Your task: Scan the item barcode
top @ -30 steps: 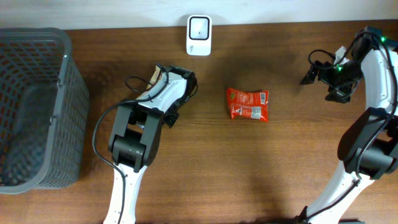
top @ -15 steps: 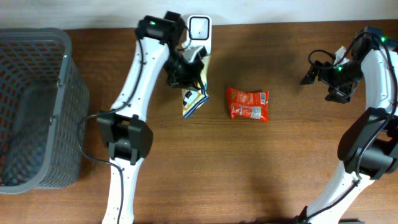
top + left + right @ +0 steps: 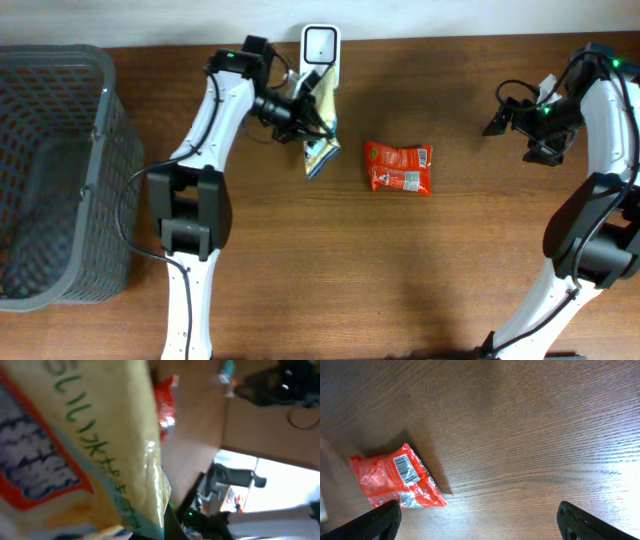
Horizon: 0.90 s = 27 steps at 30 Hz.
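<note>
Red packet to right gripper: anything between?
Nothing. Only bare table lies between the red packet and the open right gripper, as the overhead view shows.

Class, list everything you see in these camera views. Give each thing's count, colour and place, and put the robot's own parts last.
table: one, brown wood, under everything
basket: one, grey mesh, at the table's left end
scanner: one, white, at the far edge near the middle
yellow snack bag: one, yellow with red and blue print, gripped just in front of the scanner
red snack packet: one, red, lying on the table right of the yellow bag, barcode facing up
left arm: one, white and black, reaching towards the scanner
right arm: one, white and black, at the right end
left claw: one, black, shut on the yellow snack bag
right claw: one, black, open and empty, right of the red packet
</note>
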Available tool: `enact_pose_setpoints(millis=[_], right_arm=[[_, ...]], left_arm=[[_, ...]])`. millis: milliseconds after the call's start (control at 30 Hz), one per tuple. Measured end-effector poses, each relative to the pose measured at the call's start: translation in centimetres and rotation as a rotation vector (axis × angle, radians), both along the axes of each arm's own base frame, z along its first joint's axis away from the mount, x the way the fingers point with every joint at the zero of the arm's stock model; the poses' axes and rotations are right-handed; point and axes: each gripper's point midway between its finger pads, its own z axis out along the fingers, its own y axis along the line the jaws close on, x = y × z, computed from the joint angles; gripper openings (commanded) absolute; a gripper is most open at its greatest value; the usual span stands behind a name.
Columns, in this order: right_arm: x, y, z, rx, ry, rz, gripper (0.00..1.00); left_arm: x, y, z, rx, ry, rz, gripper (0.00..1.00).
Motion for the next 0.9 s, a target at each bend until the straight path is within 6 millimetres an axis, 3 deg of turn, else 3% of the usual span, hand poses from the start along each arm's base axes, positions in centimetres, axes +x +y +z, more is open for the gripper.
enact_pose_setpoints(millis=[67, 133, 267, 367, 433, 533, 600, 733, 833, 900], right_arm=[[0.0, 0.0, 0.0, 0.0, 0.0, 0.0, 0.99], [0.0, 0.0, 0.0, 0.0, 0.0, 0.0, 0.99], [0.0, 0.0, 0.0, 0.0, 0.0, 0.0, 0.99], [0.0, 0.0, 0.0, 0.0, -0.001, 0.0, 0.99], [0.0, 0.0, 0.0, 0.0, 0.0, 0.0, 0.99], [0.0, 0.0, 0.0, 0.0, 0.0, 0.0, 0.99], [0.0, 0.0, 0.0, 0.0, 0.0, 0.0, 0.99], [0.0, 0.0, 0.0, 0.0, 0.0, 0.0, 0.99], [0.0, 0.0, 0.0, 0.0, 0.0, -0.001, 0.99], [0.0, 0.0, 0.0, 0.0, -0.001, -0.001, 0.99]], left_arm=[[0.5, 1.7, -1.2, 0.094, 0.017, 0.044, 0.0], [-0.4, 2.3, -1.8, 0.154, 0.069, 0.049, 0.0], [-2.9, 2.0, 0.7, 0.254, 0.111, 0.001, 0.0], [-2.9, -0.5, 4.7, 0.241, -0.031, -0.041, 0.0], [-3.5, -3.3, 6.8, 0.139, -0.072, -0.082, 0.0], [-5.8, -6.1, 7.9, 0.067, -0.036, -0.144, 0.0], [-6.4, -6.6, 8.3, 0.034, -0.013, -0.154, 0.0], [-5.3, -7.5, 10.7, -0.136, -0.045, -0.152, 0.0], [-4.1, -10.1, 13.0, -0.286, -0.196, -0.203, 0.0], [-4.1, -12.7, 13.4, -0.291, -0.243, -0.213, 0.0]])
